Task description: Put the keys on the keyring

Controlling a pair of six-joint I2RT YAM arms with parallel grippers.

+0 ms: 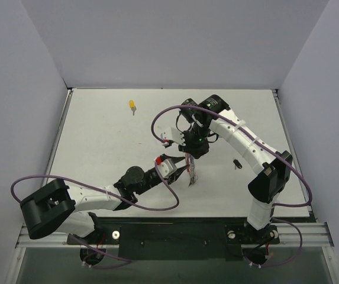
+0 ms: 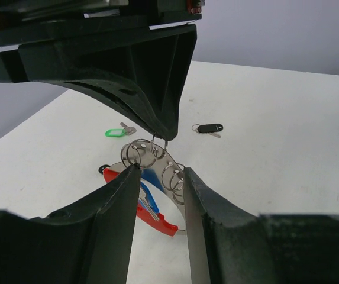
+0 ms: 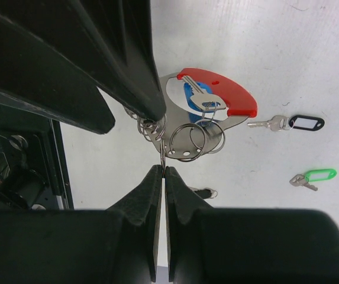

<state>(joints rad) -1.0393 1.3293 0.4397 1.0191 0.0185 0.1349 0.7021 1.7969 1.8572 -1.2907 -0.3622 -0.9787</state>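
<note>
The keyring (image 3: 222,97), a red arc on a silver plate with several split rings, is held above the table between both grippers. A blue key (image 3: 193,96) lies against it. My right gripper (image 3: 164,167) is shut on one split ring (image 3: 162,155) from above. My left gripper (image 2: 157,171) has a finger on each side of the plate (image 2: 178,195), not yet closed on the keyring (image 2: 157,220). Loose keys lie on the table: a green one (image 2: 117,132), a black one (image 2: 209,128) and a yellow one (image 1: 132,106). From above, the left gripper (image 1: 181,167) and right gripper (image 1: 190,152) meet mid-table.
A key with a black-outlined tag (image 3: 299,123) lies near the green key (image 3: 314,176). The black key (image 1: 236,163) rests beside the right arm's forearm. Grey walls close in the white table (image 1: 98,148) on three sides. Purple cables loop off both arms.
</note>
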